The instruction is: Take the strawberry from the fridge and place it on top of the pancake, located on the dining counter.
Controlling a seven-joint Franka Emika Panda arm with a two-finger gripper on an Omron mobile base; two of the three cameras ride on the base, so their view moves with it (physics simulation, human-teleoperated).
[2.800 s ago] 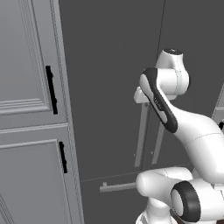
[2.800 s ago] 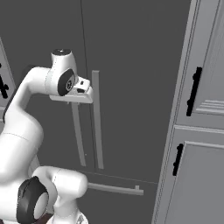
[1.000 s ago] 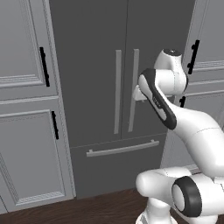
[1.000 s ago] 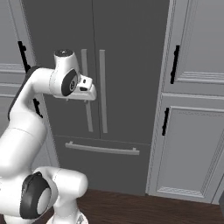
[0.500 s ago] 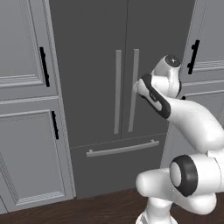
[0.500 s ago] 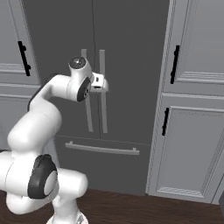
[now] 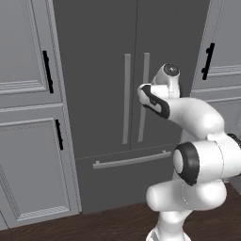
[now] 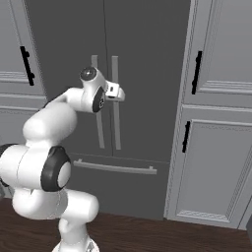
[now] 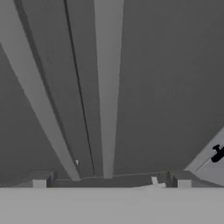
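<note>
Dark grey fridge (image 7: pixel 103 70) (doors shut) – grey cabinets (image 8: pixel 216 147) flanking, dark wood floor (image 8: pixel 147 236)

The robot's arm (image 7: pixel 197 141) is built of smooth, glossy white segments with rounded, bulbous shells, each one swelling at the joints and narrowing between them. Dark, nearly black bands mark the joints: a wide ring wraps the big rounded shoulder segment (image 8: pixel 51 168), and a curved dark strip runs along the slimmer forearm link (image 7: pixel 157 100). The topmost joint ends in a round cap (image 8: pixel 88 74) with a dark grey disc at its centre. The wrist carries a small boxy white block with a dark spot on its side. The claw (image 8: pixel 118 93) is white and blocky. The lower body is a fat white column.
</note>
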